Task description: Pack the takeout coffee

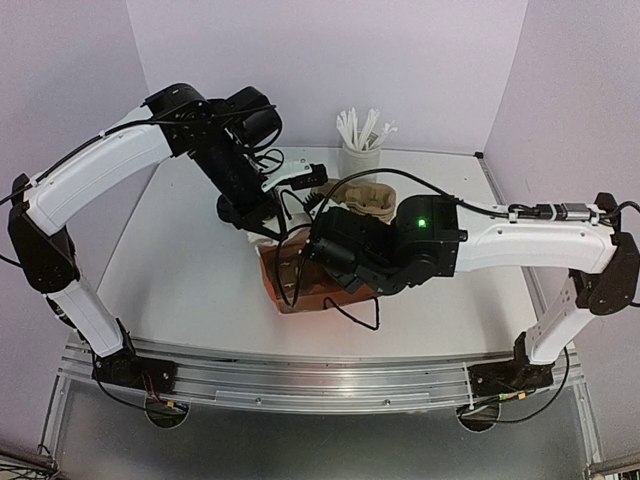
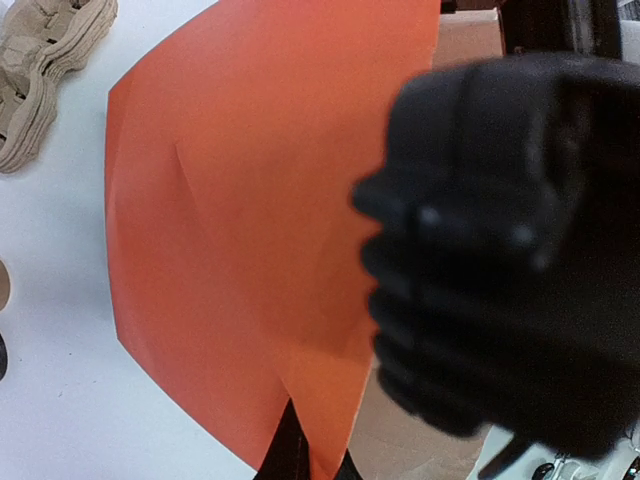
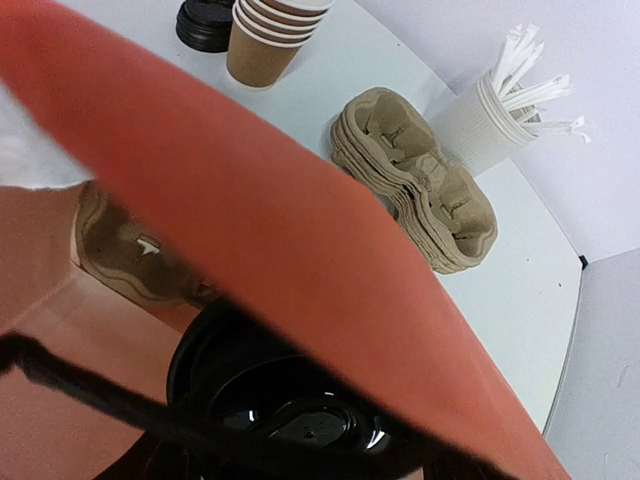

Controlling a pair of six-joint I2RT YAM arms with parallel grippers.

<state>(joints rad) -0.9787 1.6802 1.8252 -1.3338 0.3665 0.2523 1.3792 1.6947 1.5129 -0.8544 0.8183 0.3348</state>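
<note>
With the left gripper (image 2: pixel 298 452) pinched fully shut on the rim of the orange bag (image 2: pixel 240 200) and the right gripper (image 1: pixel 318 252) part-open around the takeout coffee (image 3: pixel 285 405) at the bag mouth, lower the cup upright, clear of the paper wall.

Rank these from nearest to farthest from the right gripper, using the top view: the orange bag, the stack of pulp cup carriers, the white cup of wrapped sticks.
1. The orange bag, mid-table, right at the right gripper.
2. The stack of pulp cup carriers, just behind the bag.
3. The white cup of wrapped sticks, at the table's back edge.
</note>
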